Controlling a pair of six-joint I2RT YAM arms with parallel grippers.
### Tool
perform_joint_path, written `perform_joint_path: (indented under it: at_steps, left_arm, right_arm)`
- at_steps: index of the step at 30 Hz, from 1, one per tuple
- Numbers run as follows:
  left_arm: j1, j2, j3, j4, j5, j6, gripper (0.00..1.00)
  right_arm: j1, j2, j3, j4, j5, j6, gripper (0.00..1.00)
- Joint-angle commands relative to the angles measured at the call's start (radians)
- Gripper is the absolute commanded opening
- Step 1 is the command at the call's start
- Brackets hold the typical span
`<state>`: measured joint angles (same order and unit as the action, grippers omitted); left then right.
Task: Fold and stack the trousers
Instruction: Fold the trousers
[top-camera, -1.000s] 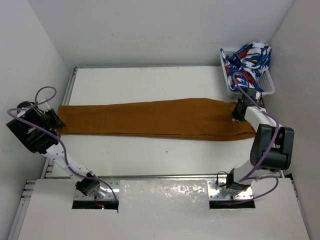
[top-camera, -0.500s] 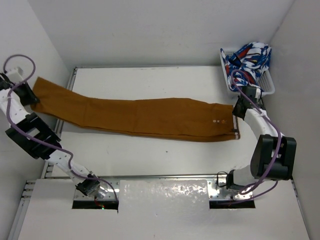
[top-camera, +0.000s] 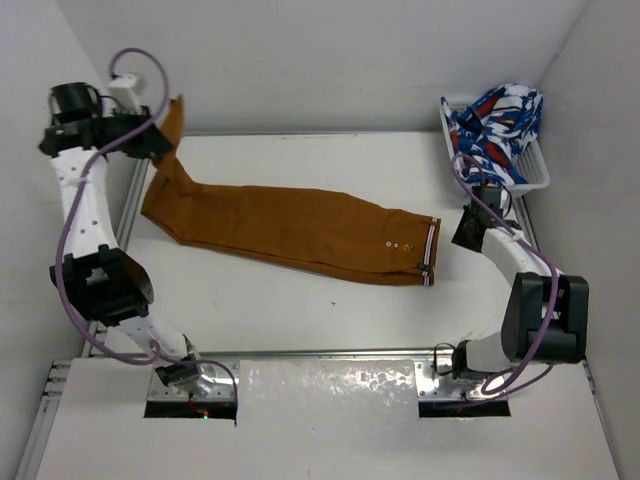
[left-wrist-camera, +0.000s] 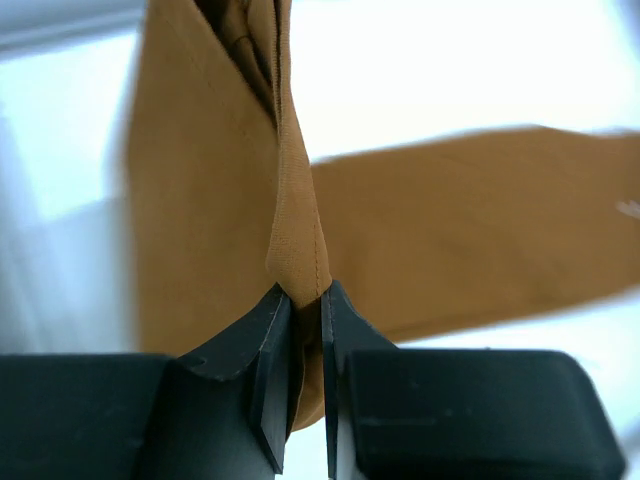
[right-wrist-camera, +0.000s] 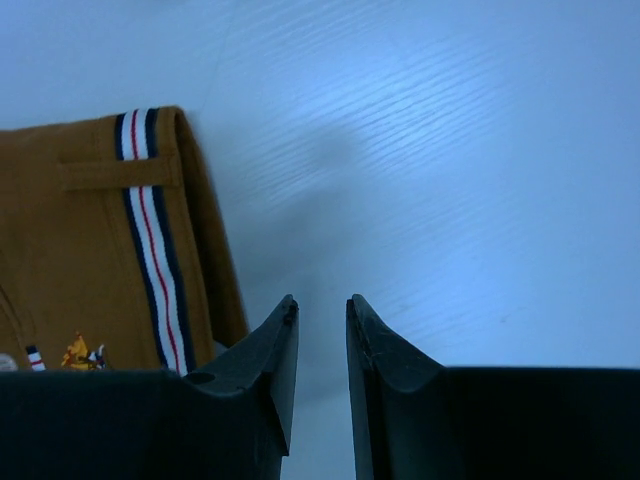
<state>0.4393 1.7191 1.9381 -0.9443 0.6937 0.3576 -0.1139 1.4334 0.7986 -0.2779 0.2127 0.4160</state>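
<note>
Mustard-brown cotton trousers (top-camera: 290, 225) are lying diagonally across the white counter (top-camera: 300, 160), running from the far-left corner toward the right edge. The waistband end is resting flat near the right edge. It is showing a striped inner edge (right-wrist-camera: 150, 250) in navy, white and red, with small metal rivets (top-camera: 400, 243) just beside it on the outer fabric. A belt loop (right-wrist-camera: 115, 172) is crossing the top of the stripe. At the far-left corner the leg end is rising clear of the surface in a narrow vertical fold, while the remainder of the garment is staying in contact with the counter.

The left gripper (left-wrist-camera: 305, 300) is holding the raised leg end above the far-left corner. Its fingers are clamping tightly on a folded edge of the cloth, which is passing between them and draping away below.

The right gripper (right-wrist-camera: 320, 300) is sitting over bare counter just beside the waistband, on the side toward the right edge, and is not touching the fabric. Its jaws are standing narrowly apart with nothing between them.

A white plastic basket (top-camera: 540, 178) is occupying the far-right corner, containing blue-white-red patterned clothes (top-camera: 495, 120), apart from the trousers.
</note>
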Motion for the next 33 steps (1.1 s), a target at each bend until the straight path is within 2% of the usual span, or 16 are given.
perform_joint_path:
  at_steps: [1, 6, 9, 16, 21, 26, 33]
  left_arm:
    - [-0.117, -0.085, -0.1, 0.033, 0.101, -0.058, 0.0]
    - [-0.266, -0.084, -0.231, 0.149, 0.095, -0.187, 0.0]
    - [-0.338, -0.098, -0.287, 0.203, 0.099, -0.244, 0.0]
    - [-0.491, -0.092, -0.436, 0.315, 0.13, -0.333, 0.0]
    - [-0.635, -0.066, -0.458, 0.383, 0.13, -0.388, 0.0]
    - [-0.692, -0.03, -0.536, 0.498, 0.095, -0.439, 0.0]
    - [-0.714, 0.031, -0.531, 0.5, -0.009, -0.41, 0.0]
  right_arm:
    - [0.023, -0.013, -0.024, 0.058, -0.055, 0.049, 0.25]
    - [0.158, 0.071, -0.018, 0.071, -0.044, 0.092, 0.25]
    - [0.158, 0.113, 0.001, 0.054, -0.064, 0.139, 0.26]
    - [0.158, 0.136, 0.004, 0.08, -0.053, 0.127, 0.26]
    - [0.158, 0.145, 0.021, 0.085, -0.047, 0.118, 0.26]
    - [0.16, 0.15, 0.031, 0.085, -0.045, 0.107, 0.26]
    - [0.161, 0.139, 0.033, 0.075, -0.042, 0.089, 0.26]
